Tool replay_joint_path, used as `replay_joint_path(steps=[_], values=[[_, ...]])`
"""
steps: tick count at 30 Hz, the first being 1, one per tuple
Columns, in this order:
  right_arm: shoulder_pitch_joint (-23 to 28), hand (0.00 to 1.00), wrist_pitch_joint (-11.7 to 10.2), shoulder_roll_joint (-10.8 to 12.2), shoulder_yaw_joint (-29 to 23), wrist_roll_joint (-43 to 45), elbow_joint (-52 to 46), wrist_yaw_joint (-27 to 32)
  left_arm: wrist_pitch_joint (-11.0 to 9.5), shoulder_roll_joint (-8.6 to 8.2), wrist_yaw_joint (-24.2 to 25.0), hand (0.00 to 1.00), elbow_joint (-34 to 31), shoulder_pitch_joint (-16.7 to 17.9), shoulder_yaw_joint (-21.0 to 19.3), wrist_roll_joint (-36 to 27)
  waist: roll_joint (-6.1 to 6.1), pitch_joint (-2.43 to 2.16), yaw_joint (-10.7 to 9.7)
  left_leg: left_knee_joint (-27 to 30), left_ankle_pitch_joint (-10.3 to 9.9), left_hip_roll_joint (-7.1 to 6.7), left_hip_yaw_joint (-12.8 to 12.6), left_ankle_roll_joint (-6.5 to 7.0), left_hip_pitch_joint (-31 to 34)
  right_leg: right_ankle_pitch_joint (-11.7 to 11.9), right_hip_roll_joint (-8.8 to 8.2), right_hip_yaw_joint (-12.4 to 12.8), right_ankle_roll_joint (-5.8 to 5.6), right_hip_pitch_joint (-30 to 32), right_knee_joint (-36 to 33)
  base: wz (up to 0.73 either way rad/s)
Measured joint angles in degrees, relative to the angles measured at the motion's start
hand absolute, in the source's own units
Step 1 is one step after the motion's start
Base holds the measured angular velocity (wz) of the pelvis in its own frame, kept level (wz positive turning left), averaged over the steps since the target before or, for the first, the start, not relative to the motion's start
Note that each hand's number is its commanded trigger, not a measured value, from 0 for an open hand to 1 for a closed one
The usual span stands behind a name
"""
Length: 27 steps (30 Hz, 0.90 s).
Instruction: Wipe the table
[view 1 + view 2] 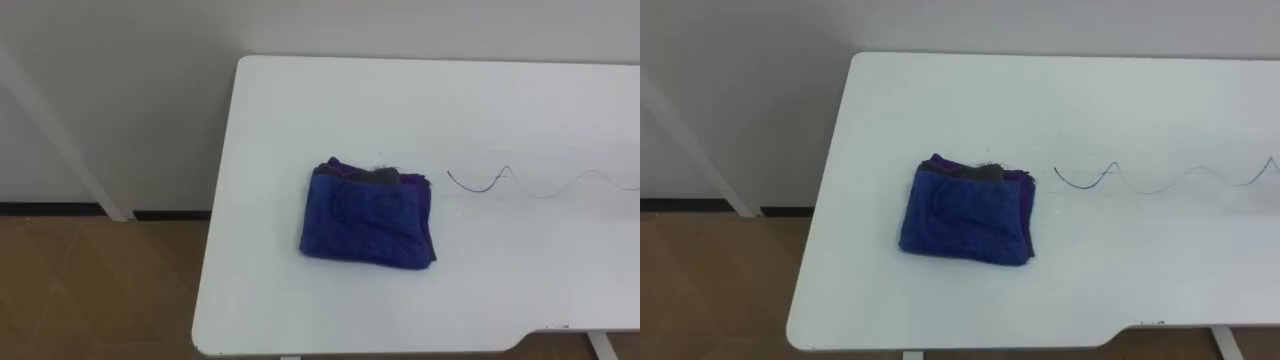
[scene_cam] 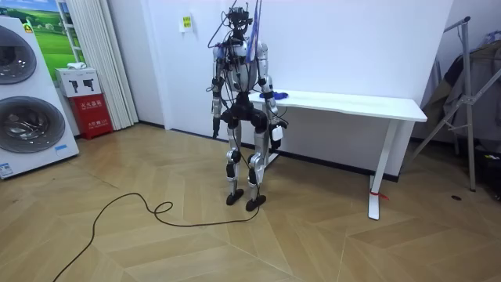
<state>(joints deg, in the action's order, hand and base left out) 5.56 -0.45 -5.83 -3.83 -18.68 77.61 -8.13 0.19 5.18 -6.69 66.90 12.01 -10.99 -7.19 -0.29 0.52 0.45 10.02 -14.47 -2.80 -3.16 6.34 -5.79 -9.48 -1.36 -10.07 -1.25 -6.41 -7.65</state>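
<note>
Lying folded near the left end of the white table (image 1: 330, 110), the blue cloth (image 1: 368, 215) is resting just beside a thin wavy pen line (image 1: 480, 183). You are seeing the robot standing at that end, left hand (image 2: 214, 125) and right hand (image 2: 275, 139) hanging low; you cannot tell their state.

Folded blue cloth (image 1: 367, 222), lying flat near white table's (image 1: 300, 110) left end, thin dark squiggle (image 1: 475, 190) just to its right
</note>
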Motion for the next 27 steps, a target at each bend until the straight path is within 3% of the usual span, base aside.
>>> replay_joint_path(steps=[9,18,22,25,27], values=[[0.02,0.00,0.50,-0.02,0.18,-0.70,-0.03,-0.13,-0.05,0.07,-0.16,0.00,-0.44,-0.71,-0.03,1.00,-0.10,0.04,-0.01,-0.31,0.00,0.07,0.09,0.00,-0.36,0.00,0.50,0.32,0.01,-0.15,-0.03,0.00],[0.44,0.00,1.38,-0.03,-1.35,-7.54,1.46,1.76,0.07,0.03,-0.10,0.00,-0.45,-0.48,-0.19,-0.11,-0.34,-0.04,-0.17,-0.50,0.00,0.02,0.08,0.00,-0.88,0.00,0.47,0.62,0.01,-0.46,-0.07,0.00],[2.88,0.00,1.92,-0.03,-10.85,-10.88,1.56,4.56,1.28,-0.01,-0.11,0.00,-0.34,0.24,-5.39,-0.09,-0.59,-0.06,-0.90,-0.48,0.00,-0.02,0.34,0.00,-1.15,-0.01,0.39,0.47,0.02,-0.95,0.00,0.06],[4.13,0.00,3.14,-1.03,-20.19,-14.26,1.59,7.20,2.41,0.86,-0.31,0.00,-0.54,2.04,-8.90,-0.22,-1.40,0.11,-3.42,-0.50,0.00,-0.03,0.82,0.00,-2.00,-0.19,0.38,0.64,0.15,-1.86,-0.14,0.07],[3.97,0.00,3.72,-1.91,-26.85,-15.28,0.78,10.40,2.51,1.23,-0.39,0.00,-0.61,2.47,-10.94,-0.02,-1.89,-0.02,-4.49,-0.51,0.00,-0.05,0.58,0.00,-2.06,-0.19,0.44,1.30,0.16,-1.74,-0.17,-0.12]])
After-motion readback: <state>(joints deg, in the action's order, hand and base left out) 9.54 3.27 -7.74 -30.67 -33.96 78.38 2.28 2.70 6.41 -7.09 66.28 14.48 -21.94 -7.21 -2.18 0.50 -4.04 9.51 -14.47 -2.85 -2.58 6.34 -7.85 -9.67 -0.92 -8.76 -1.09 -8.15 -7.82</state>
